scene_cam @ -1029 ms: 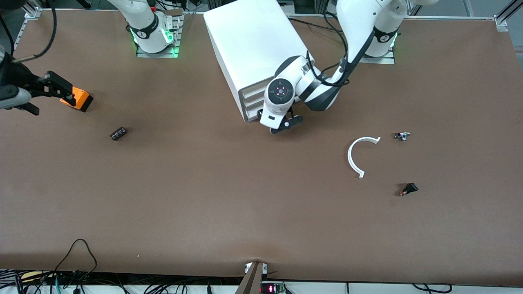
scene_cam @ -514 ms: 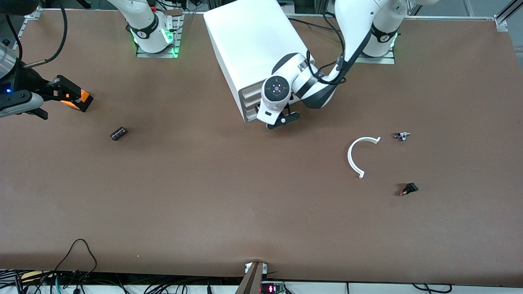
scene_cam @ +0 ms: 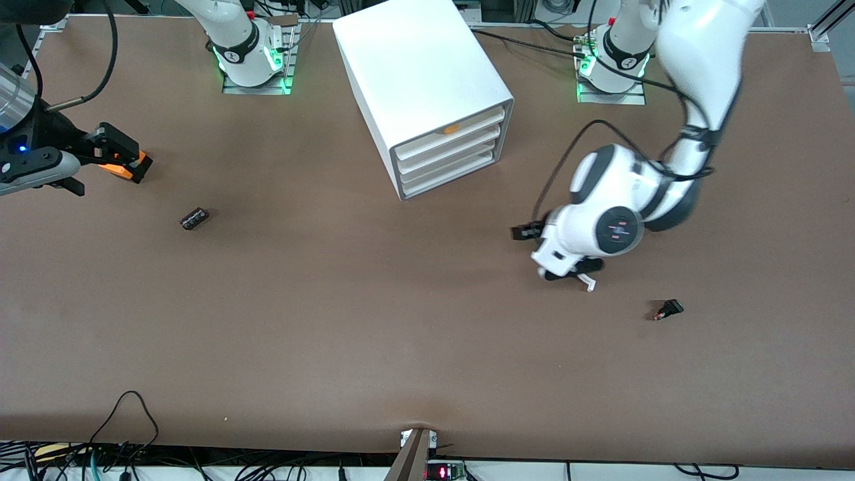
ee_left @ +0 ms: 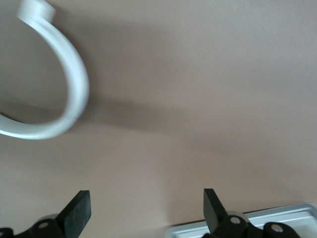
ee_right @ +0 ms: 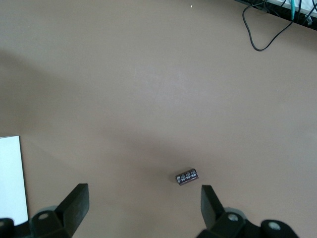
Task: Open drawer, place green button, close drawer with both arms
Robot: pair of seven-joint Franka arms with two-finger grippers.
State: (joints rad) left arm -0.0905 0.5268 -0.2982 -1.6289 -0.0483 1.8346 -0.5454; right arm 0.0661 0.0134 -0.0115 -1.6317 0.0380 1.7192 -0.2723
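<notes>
With all three drawers [scene_cam: 449, 158] shut, the open left gripper [ee_left: 143, 210] over the white arc [ee_left: 54, 94] risks grabbing it, while the open right gripper [ee_right: 141, 206] waits high over the bare table.

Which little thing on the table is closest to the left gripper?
The white curved ring piece, lying right under the left gripper. The black red-tipped switch and the dark cylinder lie farther off.

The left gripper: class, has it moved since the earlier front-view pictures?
Yes. The left gripper has left the front of the white cabinet and now hangs over the white curved piece, toward the left arm's end of the table.
</notes>
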